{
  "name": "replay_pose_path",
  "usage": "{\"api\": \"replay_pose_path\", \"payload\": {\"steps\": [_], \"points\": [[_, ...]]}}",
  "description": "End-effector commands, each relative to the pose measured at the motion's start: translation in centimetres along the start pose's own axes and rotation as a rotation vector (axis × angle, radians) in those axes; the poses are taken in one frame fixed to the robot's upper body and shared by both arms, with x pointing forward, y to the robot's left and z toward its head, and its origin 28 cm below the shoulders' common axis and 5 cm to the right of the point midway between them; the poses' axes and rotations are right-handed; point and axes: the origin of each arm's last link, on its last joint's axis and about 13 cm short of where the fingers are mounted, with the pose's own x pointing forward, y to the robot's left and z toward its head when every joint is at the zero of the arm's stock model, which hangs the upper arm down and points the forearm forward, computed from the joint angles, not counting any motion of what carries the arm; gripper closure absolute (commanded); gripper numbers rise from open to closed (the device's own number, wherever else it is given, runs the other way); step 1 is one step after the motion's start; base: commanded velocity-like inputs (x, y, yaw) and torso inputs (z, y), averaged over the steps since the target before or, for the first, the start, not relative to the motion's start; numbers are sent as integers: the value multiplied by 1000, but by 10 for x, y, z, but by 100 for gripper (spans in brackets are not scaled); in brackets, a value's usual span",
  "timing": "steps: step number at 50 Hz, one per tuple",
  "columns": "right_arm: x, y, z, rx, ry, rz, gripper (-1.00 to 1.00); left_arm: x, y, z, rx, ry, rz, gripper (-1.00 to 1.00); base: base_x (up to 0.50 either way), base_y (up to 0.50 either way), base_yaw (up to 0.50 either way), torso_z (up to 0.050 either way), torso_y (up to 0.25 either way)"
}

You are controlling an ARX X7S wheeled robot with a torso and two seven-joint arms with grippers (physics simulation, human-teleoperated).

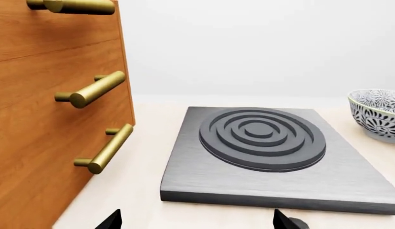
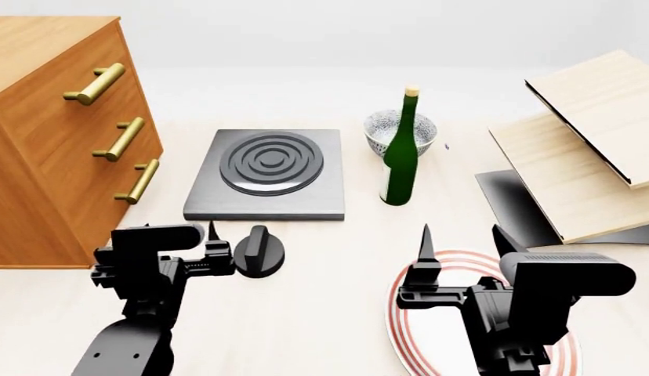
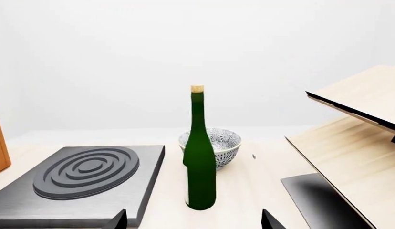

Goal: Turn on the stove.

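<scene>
I'm at the approach step: the knob (image 2: 259,251) hasn't been gripped yet. My left gripper (image 2: 212,249) sits just beside it at its 9 o'clock, jaws parted and empty, 1 fingertip near the knob's edge. Next, I judge, I need to straddle the knob's upright fin with both fingers, close, then twist.

The stove (image 2: 266,174) lies at 12 o'clock from the knob, a flat matte dark-grey slab with 1 round burner of raised concentric rings. The knob is a small black disc with a ridge across it.

My right gripper (image 2: 461,243) hovers over the red-ringed plate (image 2: 400,313), wide open, holding nothing. A glossy green bottle (image 2: 401,153) stands at the stove's 3 o'clock.
</scene>
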Motion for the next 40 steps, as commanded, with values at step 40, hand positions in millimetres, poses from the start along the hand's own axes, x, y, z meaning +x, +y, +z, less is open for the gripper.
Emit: {"api": "replay_pose_path", "payload": {"steps": [40], "points": [[0, 0, -5, 14, 10, 5, -100, 37, -41, -90, 79, 130, -3, -100, 0, 0, 0, 0, 0]]}}
